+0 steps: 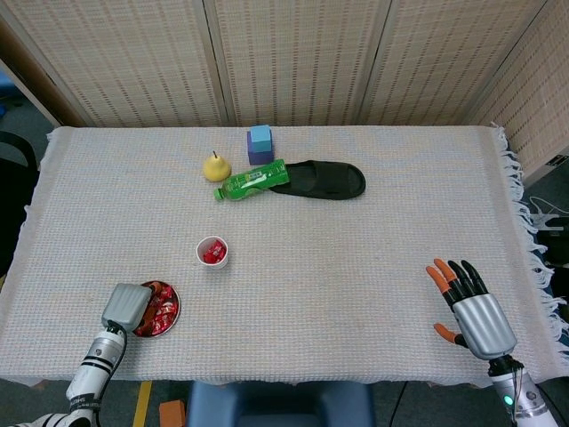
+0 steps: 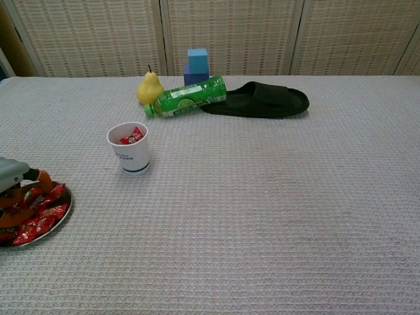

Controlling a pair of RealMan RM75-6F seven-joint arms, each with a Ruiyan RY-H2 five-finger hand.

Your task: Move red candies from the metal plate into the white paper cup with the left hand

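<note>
The metal plate lies near the table's front left edge, filled with red candies. My left hand hangs over the plate's left side. In the chest view its orange-tipped fingers reach down among the candies on the plate; whether they pinch one is hidden. The white paper cup stands upright beyond the plate to the right, with a few red candies in the cup. My right hand rests at the front right, fingers spread, holding nothing.
At the back of the table lie a yellow pear, a green bottle on its side, a black slipper and a blue block on a purple one. The tablecloth's fringed edge runs along the right.
</note>
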